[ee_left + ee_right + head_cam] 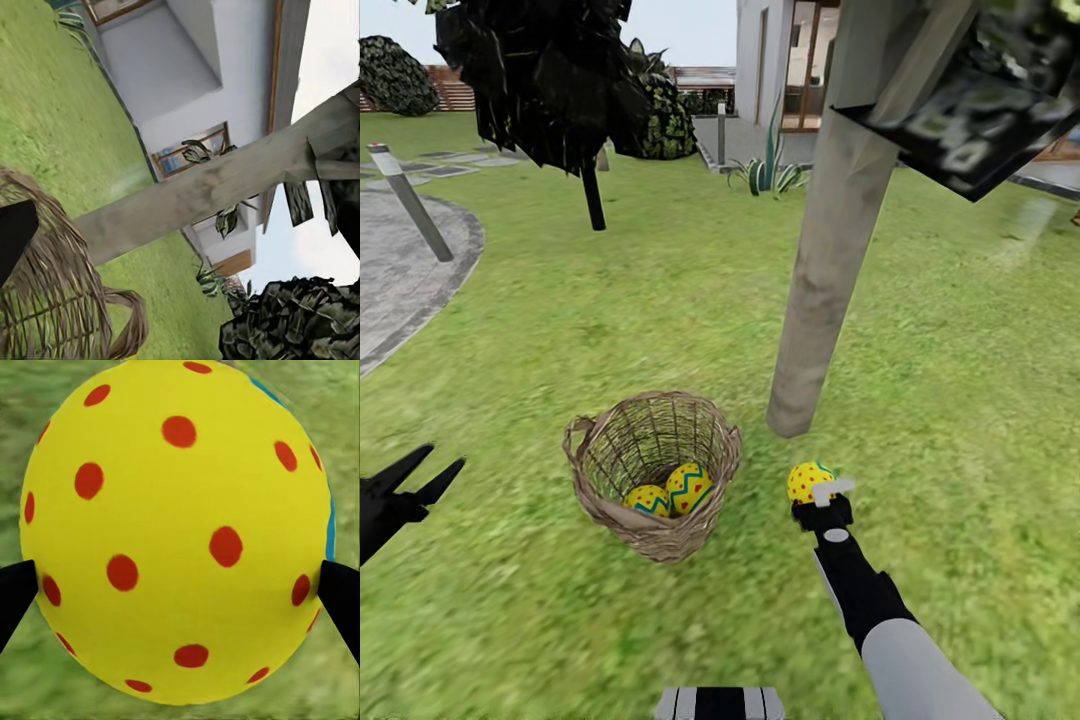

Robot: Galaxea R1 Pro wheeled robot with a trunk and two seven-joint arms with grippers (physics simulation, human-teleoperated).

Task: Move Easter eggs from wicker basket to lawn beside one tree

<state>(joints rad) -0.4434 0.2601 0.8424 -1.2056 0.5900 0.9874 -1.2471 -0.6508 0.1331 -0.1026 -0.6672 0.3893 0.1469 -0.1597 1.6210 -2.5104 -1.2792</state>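
Lawn [660, 300] at frame centre: right gripper [820, 497] grasps one egg [807, 480] near trunk [830, 250]; two eggs [675, 490] remain in basket [652, 470]. Left gripper [420, 478] apparently spread, empty. Risk: released egg rolling away.

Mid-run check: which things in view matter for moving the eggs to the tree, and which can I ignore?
Matters:
- egg in the right gripper
- two eggs in the wicker basket
- pale tree trunk
- lawn

Ignore:
- left gripper, open and idle
- black-trunked tree
- paved path
- bollard
- house
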